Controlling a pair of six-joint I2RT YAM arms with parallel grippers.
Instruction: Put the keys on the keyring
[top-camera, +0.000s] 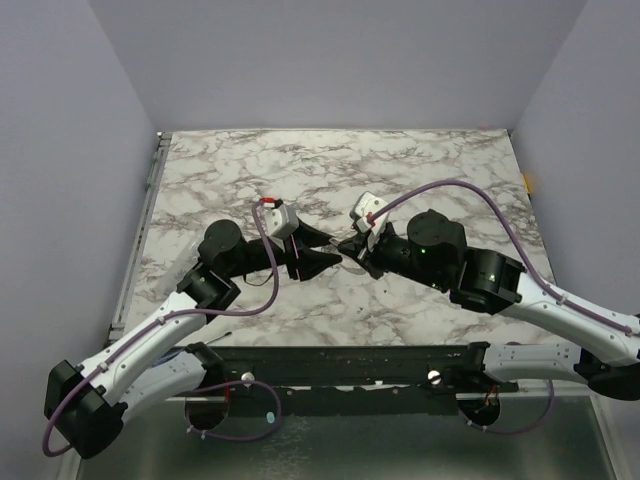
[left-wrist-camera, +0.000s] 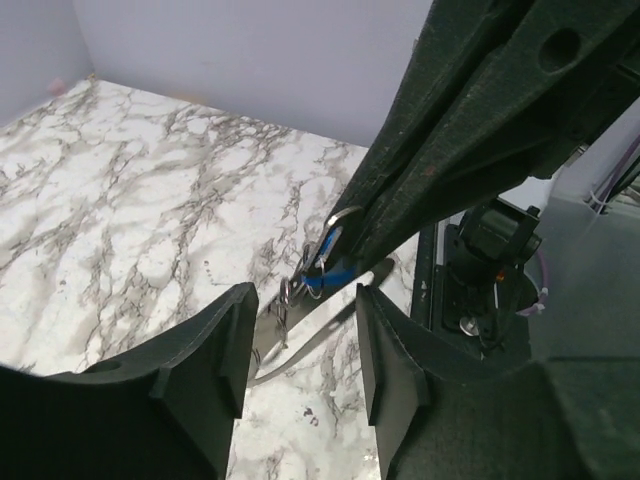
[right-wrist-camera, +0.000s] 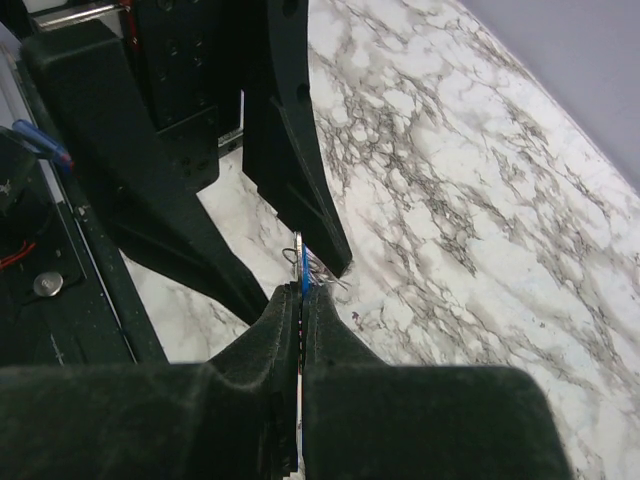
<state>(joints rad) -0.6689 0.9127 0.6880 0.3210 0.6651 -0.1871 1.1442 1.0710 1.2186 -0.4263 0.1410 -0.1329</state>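
Observation:
My right gripper (right-wrist-camera: 302, 290) is shut on the edge of the thin grey keyring (right-wrist-camera: 300, 250) and on the blue-headed key (left-wrist-camera: 335, 272), holding them well above the marble. Tiny silver keys (left-wrist-camera: 286, 300) hang from the loop beside it. My left gripper (left-wrist-camera: 303, 305) is open a short way in front of this bundle, with the ring and keys showing between its fingers (left-wrist-camera: 215, 345). From above, the left gripper (top-camera: 335, 250) and right gripper (top-camera: 347, 247) meet tip to tip at mid-table. In the right wrist view, the left fingers (right-wrist-camera: 300, 170) stand on either side of the ring.
The marble tabletop (top-camera: 330, 170) is enclosed by pale lilac walls at the back and sides. A dark metal rail (top-camera: 350, 360) with the arm bases runs along the near edge. A small dark speck (right-wrist-camera: 354, 318) lies on the marble near the right fingertips.

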